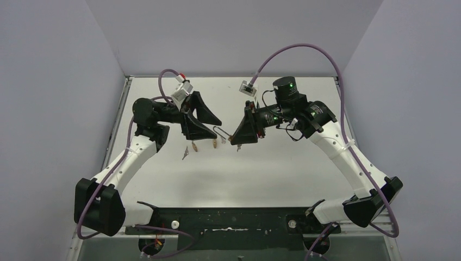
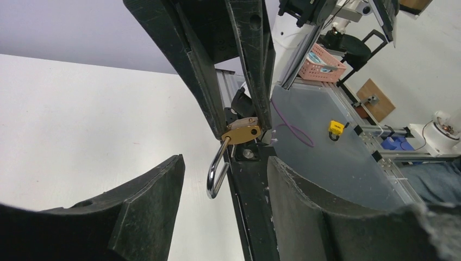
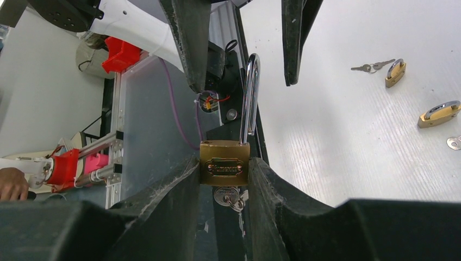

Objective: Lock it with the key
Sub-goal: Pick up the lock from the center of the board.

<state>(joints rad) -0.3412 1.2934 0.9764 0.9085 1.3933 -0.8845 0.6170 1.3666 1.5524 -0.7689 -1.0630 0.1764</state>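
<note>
A brass padlock is clamped by its body in my right gripper, which is shut on it. A key sticks in the padlock's bottom, between the fingers. Its steel shackle points toward my left gripper. In the left wrist view the shackle hangs between the fingers of the open left gripper, touching neither. One shackle leg seems to end just short of the padlock. From above, both grippers meet mid-table, the right gripper facing left.
Two more brass padlocks and a loose pair of keys lie on the white table. From above, small items lie on the table near the grippers. A black base rail runs along the near edge.
</note>
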